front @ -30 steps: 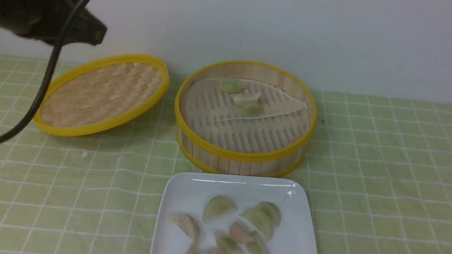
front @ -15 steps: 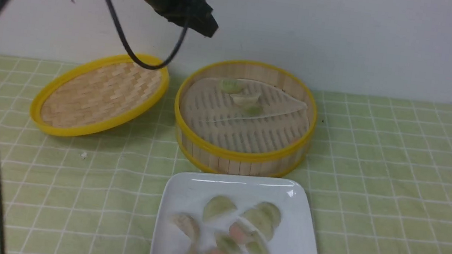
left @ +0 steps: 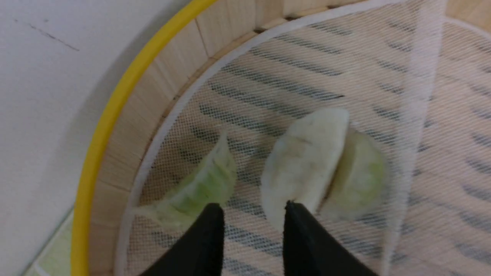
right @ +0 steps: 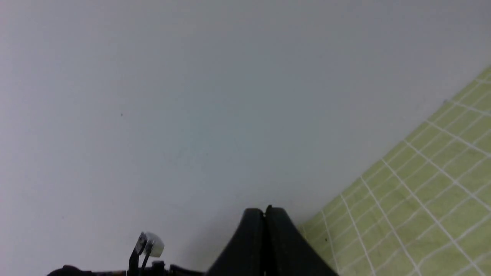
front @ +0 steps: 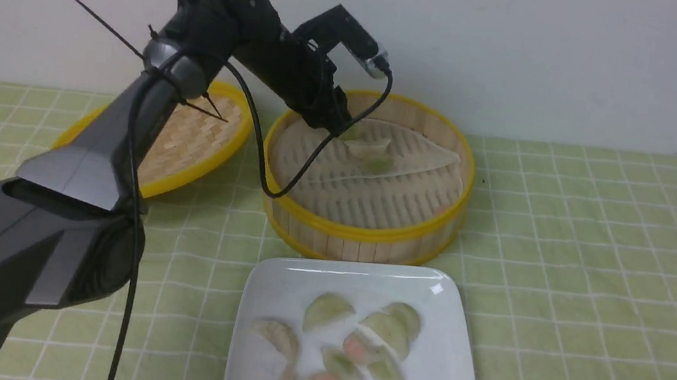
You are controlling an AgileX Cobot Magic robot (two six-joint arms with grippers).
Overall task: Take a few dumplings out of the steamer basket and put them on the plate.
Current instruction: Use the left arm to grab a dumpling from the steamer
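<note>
The steamer basket (front: pixel 365 232) stands behind the plate (front: pixel 276 273). On its liner lie a whitish dumpling (front: pixel 369 147) and two green ones (front: pixel 378 164). My left gripper (front: pixel 339 129) reaches down into the basket's back left. In the left wrist view my left gripper (left: pixel 253 207) is open, with only mesh between its tips. One tip is by a green dumpling (left: pixel 203 184), the other by the whitish dumpling (left: pixel 303 161), and a second green dumpling (left: pixel 360 172) leans against that one. Several dumplings (front: pixel 358 347) lie on the plate. My right gripper (right: pixel 264 210) is shut, empty, and faces the wall.
The shallow woven lid (front: pixel 190 133) lies left of the basket, partly behind my left arm. A loose fold of the liner (left: pixel 418 96) crosses the basket floor. The basket's yellow rim (left: pixel 103 126) stands close to the white wall. Green checked cloth (front: pixel 592 279) covers the table.
My left arm has swung from the upper left down into the basket, and its jaws have opened. The dumplings have not moved.
</note>
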